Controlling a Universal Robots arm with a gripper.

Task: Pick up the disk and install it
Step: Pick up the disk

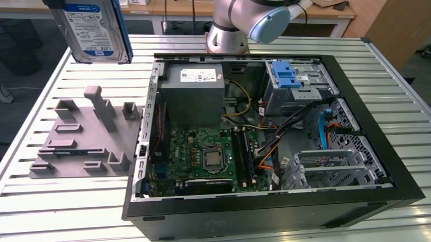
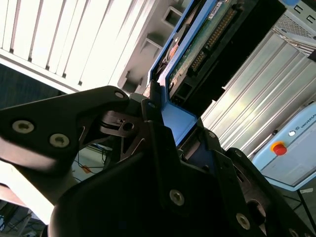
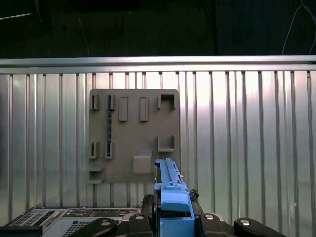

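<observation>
disk (image 1: 91, 30) is off the bench (image 1: 60, 206), held high at the exterior view's far left, above and beyond the grey fixture plate (image 1: 81, 143).

claw (image 2: 174, 121) is pinched on the disk's blue carrier bracket (image 3: 172, 197), one finger on each side of it. Grip looks square; no visible gap on either side.

Relation that matters, as I read it: disk sticks straight out past the fingertips, long axis in line with the claw. In the exterior view that axis hangs near upright, slightly tilted, free end down toward the bench.

Orientation: labelled face looks at the exterior camera. Green circuit-board face and a row of connector pins show in the second wrist view.

First wrist view looks down along the carrier edge at the fixture plate, so the disk is over that area, not over the open computer case (image 1: 269, 217). Case and its blue-latched drive cage (image 1: 294, 80) lie well apart, off to the exterior view's right.
</observation>
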